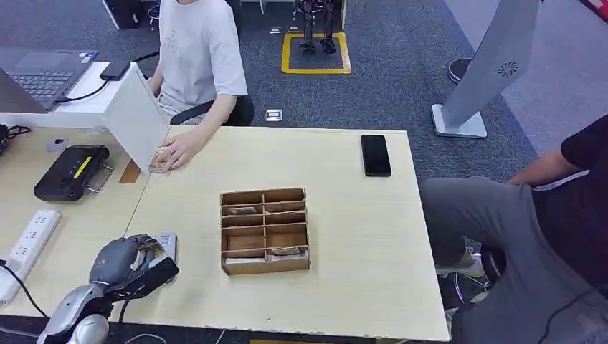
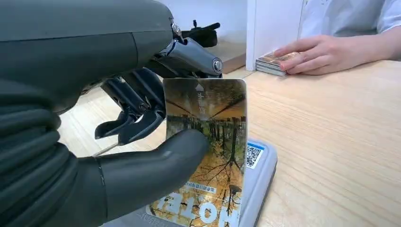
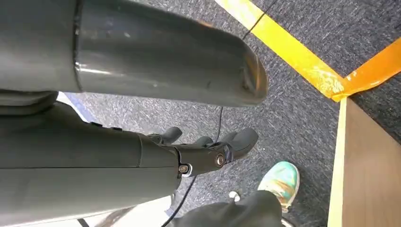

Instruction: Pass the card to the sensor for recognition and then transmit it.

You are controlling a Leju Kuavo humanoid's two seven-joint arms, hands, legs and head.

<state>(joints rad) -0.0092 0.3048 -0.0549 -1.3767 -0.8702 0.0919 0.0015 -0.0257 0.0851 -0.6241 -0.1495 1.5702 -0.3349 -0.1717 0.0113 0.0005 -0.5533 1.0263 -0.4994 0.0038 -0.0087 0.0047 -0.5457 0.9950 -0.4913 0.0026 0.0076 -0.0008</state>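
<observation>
Left hand [image 2: 142, 142] held the card [image 2: 208, 151] pinched between thumb and fingers, face upright, directly above the grey sensor [image 2: 262, 170] at the near left of the table [image 1: 358, 215]. Whether the card's lower edge touched the sensor could not be told. To read well, the card probably needed lowering flatter and closer over the sensor face, held steady, grip unchanged. Right hand [image 3: 208, 151] hung beside the table, fingers loosely curled, holding nothing. A person's hand [image 1: 172, 152] rested on a card stack [image 2: 274, 61] across the table
</observation>
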